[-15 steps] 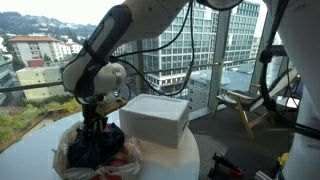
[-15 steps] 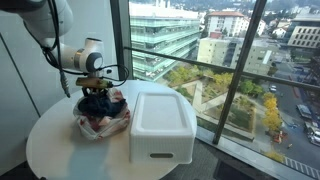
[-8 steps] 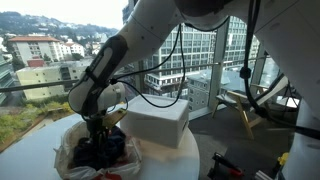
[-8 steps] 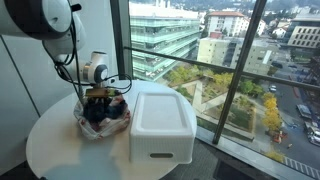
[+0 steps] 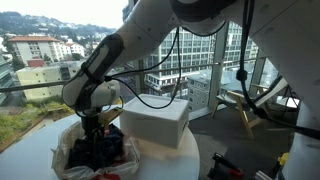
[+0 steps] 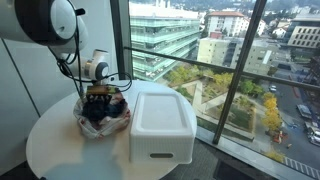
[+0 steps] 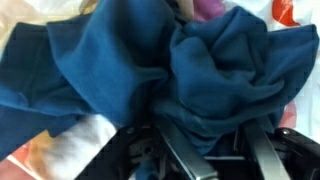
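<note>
A crumpled dark blue cloth [image 7: 200, 60] lies in a crinkled white and reddish plastic bag on a round white table [image 6: 55, 150]. In both exterior views my gripper [image 5: 93, 130] [image 6: 98, 96] points straight down into the bag. The wrist view shows my gripper [image 7: 206, 128] with its fingers [image 7: 185, 150] spread apart. A fold of the blue cloth bulges between them, with a dark gap beside the right finger. The cloth rests in the bag and is not lifted.
A large white box with a lid [image 5: 155, 118] [image 6: 160, 125] stands on the table right beside the bag. Floor-to-ceiling windows run along the table's far side. A wooden chair [image 5: 245, 105] stands beyond the table. Black cables hang from the arm.
The arm has come down and pressed the blue cloth into the bag. The fingers have spread wider around the cloth.
</note>
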`<state>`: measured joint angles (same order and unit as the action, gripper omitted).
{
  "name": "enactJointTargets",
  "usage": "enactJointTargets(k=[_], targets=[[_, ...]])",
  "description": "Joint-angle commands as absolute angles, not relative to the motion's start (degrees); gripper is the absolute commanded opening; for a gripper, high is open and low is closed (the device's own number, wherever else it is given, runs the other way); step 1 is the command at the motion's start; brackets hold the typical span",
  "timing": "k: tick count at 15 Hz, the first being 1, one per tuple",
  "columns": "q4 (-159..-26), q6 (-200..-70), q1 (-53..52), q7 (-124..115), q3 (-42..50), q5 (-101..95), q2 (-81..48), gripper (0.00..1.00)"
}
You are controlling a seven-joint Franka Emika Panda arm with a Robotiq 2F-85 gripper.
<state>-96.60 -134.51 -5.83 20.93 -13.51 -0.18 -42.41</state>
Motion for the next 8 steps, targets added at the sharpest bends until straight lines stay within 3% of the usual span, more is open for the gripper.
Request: enactJointTargets(k=[1,3,8], targets=[[-97.8,-136.9,-4.9,21.6,-15.1,1.7,-38.1,0.88],[-98.7,-139.8,-6.1,19.8,-13.6,0.1,-36.2,1.00],[-100.9,-149.9,-9.9,13.6,-6.8,-8.6,-34.0,1.00]])
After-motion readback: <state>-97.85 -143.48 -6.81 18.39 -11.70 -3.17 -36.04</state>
